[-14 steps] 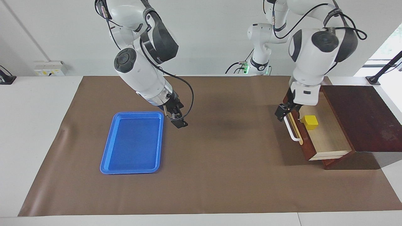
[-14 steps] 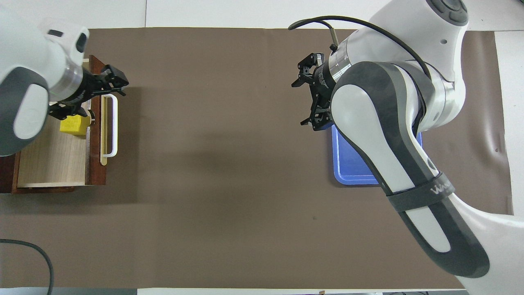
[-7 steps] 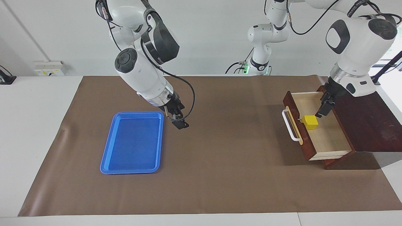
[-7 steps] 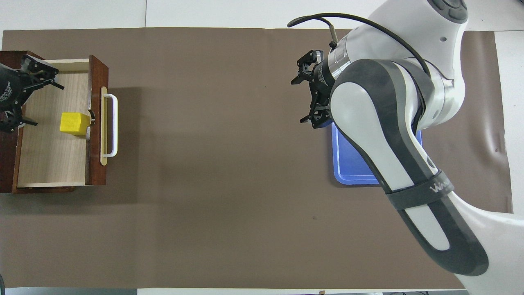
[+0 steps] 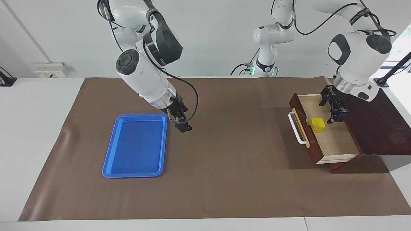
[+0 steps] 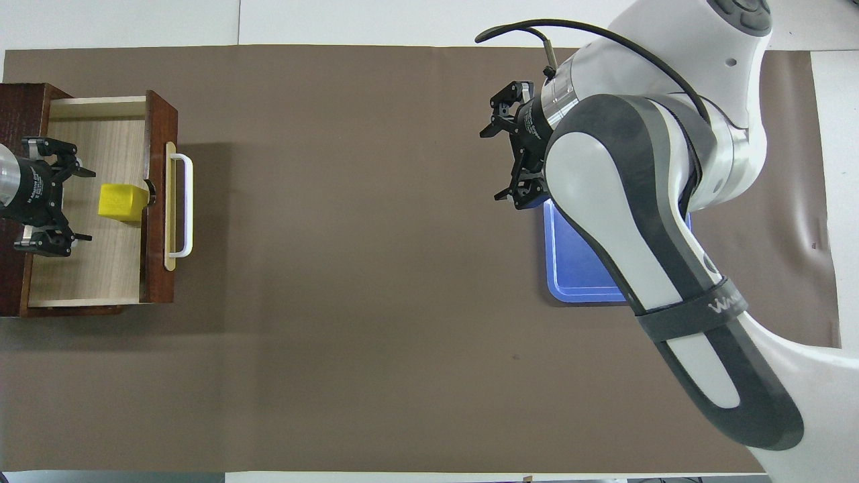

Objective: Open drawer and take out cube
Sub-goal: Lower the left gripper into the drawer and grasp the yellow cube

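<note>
The dark reddish-brown drawer [image 5: 337, 141] stands pulled out of its matching box [image 5: 375, 118] at the left arm's end of the table, white bar handle [image 5: 295, 130] facing the table's middle. The yellow cube [image 5: 318, 124] sits on the pale drawer floor just inside the front panel; it also shows in the overhead view [image 6: 123, 202]. My left gripper [image 5: 332, 110] is open and hangs over the drawer's inside, beside the cube toward the box, not touching it; in the overhead view [image 6: 70, 201] its fingers spread wide. My right gripper [image 5: 181, 123] is open and empty, waiting beside the blue tray.
A blue plastic tray [image 5: 135, 146] lies empty on the brown mat [image 5: 224, 166] toward the right arm's end; the right arm covers most of it in the overhead view [image 6: 577, 275]. The box top [image 6: 17, 107] lies under the left wrist.
My left gripper left the drawer handle, swung over the open drawer toward the box, then turned and came beside the cube. The drawer stays open. The right arm barely moved.
</note>
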### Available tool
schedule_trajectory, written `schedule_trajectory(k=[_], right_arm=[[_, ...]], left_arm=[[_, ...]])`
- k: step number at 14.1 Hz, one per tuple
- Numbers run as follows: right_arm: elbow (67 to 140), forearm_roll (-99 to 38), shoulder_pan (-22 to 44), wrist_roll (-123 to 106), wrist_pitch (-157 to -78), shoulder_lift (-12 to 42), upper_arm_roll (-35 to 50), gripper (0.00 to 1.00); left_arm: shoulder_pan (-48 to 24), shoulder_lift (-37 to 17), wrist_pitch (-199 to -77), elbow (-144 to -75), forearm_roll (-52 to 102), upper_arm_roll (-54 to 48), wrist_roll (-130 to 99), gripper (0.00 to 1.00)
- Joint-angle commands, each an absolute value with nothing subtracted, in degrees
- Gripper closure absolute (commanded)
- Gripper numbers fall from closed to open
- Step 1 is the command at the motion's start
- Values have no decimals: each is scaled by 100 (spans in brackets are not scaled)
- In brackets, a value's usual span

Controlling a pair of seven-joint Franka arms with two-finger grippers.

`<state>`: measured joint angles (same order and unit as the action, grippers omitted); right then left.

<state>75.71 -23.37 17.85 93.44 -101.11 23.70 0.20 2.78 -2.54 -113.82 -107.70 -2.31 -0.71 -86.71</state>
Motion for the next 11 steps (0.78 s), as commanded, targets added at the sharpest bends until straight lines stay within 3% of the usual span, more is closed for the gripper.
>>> schedule_trajectory(k=[1, 11], right_arm=[[7409, -2338, 1758, 9439, -10028, 2452, 18, 5], [7409, -2329, 1749, 9422, -9984, 2443, 0, 5]], left_arm=[[334, -412, -11829, -10942, -263, -114, -8955, 0], [316, -580, -12401, -11276, -413, -114, -9114, 0]])
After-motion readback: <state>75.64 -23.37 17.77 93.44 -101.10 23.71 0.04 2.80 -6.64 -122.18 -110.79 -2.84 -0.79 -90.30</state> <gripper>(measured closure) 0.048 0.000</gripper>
